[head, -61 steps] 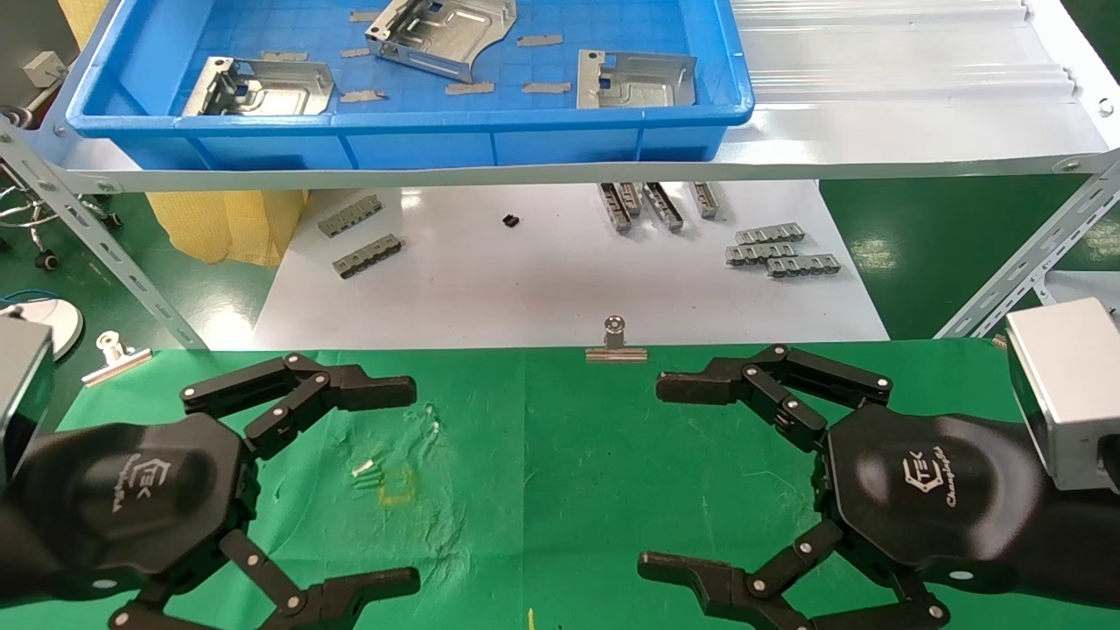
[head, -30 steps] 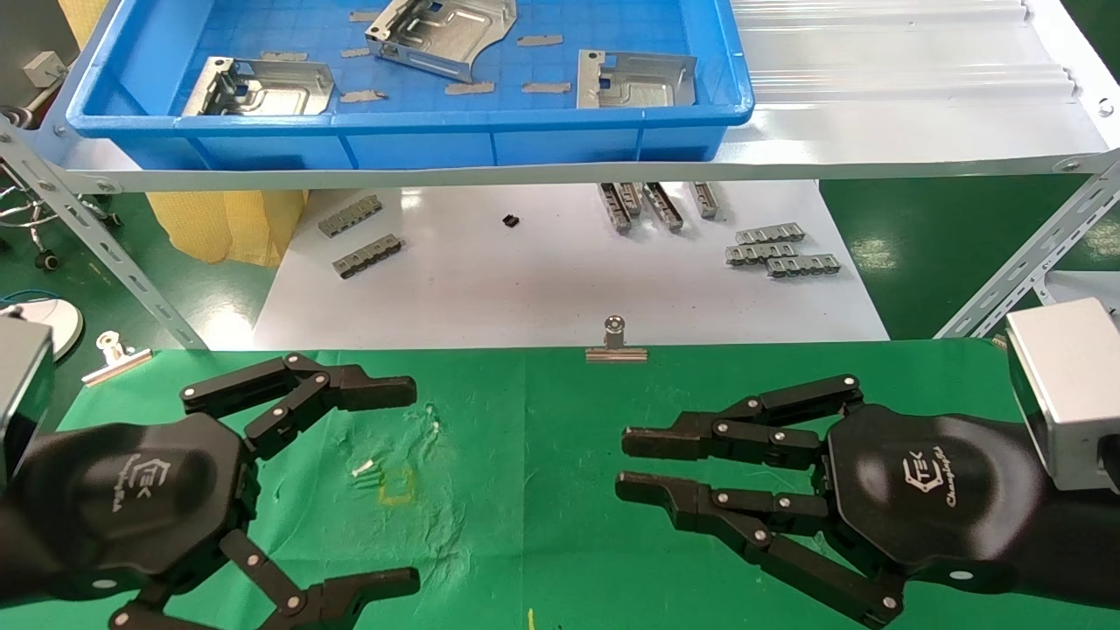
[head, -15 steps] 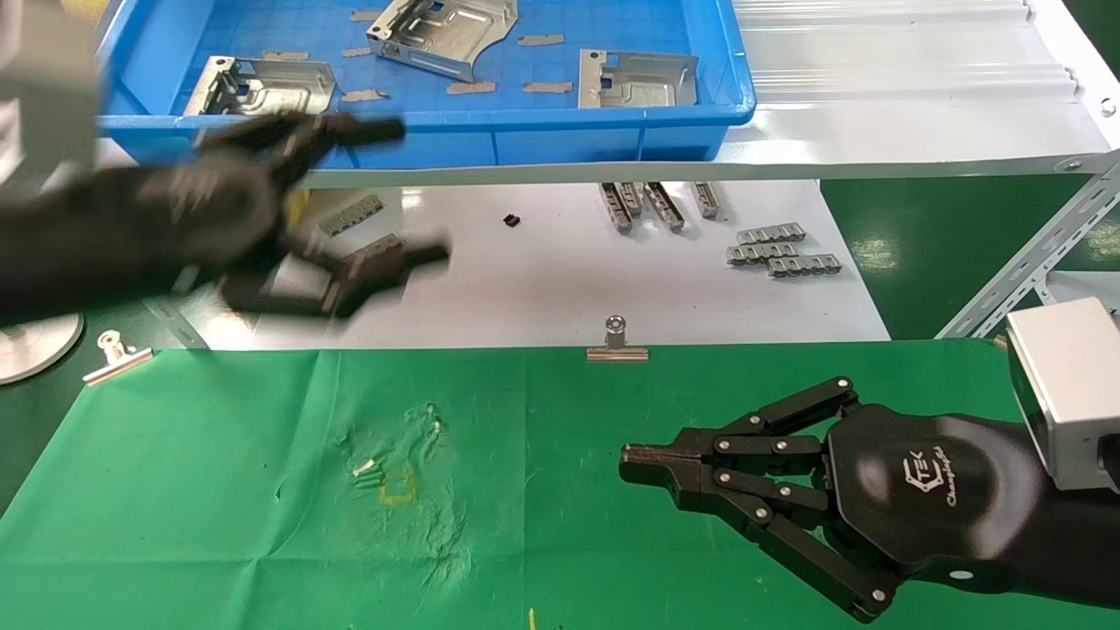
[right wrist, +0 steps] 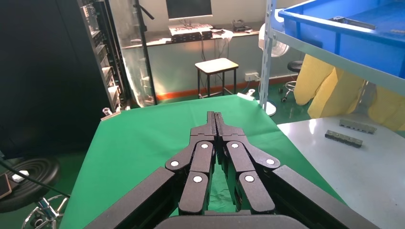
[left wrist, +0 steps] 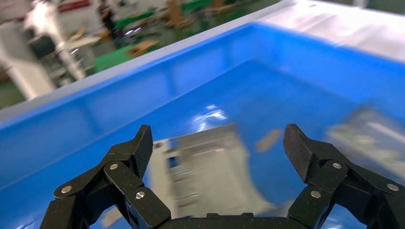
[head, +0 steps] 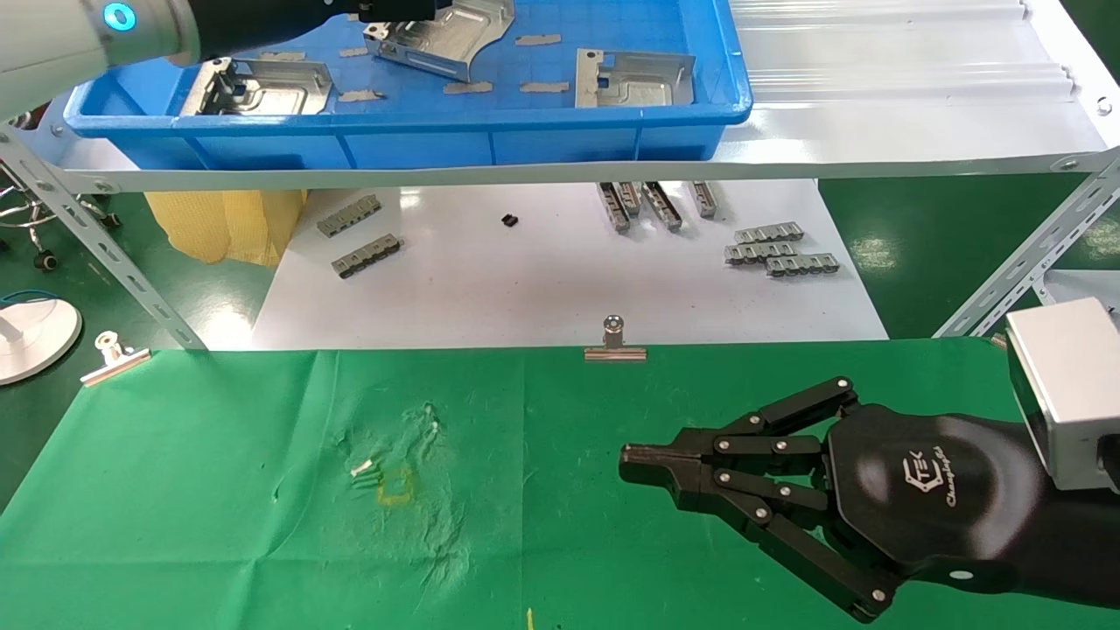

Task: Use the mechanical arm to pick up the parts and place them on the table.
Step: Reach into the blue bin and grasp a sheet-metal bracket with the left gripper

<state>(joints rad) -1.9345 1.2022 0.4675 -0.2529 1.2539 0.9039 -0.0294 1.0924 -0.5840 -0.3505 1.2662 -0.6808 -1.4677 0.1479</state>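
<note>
Three silver sheet-metal parts lie in the blue tray [head: 420, 140] on the shelf: one at the left [head: 262, 87], one in the middle [head: 446, 31] and one at the right [head: 634, 79]. My left arm [head: 87, 31], silver-white with a glowing blue ring, reaches over the tray toward the middle part. In the left wrist view my left gripper [left wrist: 219, 148] is open and empty, with a part [left wrist: 205, 171] below and between its jaws, not touched. My right gripper [head: 634, 462] is shut and empty, high over the green cloth table [head: 219, 525]; it also shows in the right wrist view [right wrist: 215, 117].
Thin grey strips [head: 468, 87] lie loose in the tray. Below the shelf, a white sheet [head: 542, 289] carries grey ribbed bars [head: 779, 249]. Slanted metal shelf struts [head: 96, 245] stand at both sides. Clips [head: 615, 343] hold the cloth's far edge. A yellow mark [head: 395, 486] is on the cloth.
My left arm has moved from above the green cloth and swung up over the blue tray, still open. My right gripper has closed from open and stayed in place.
</note>
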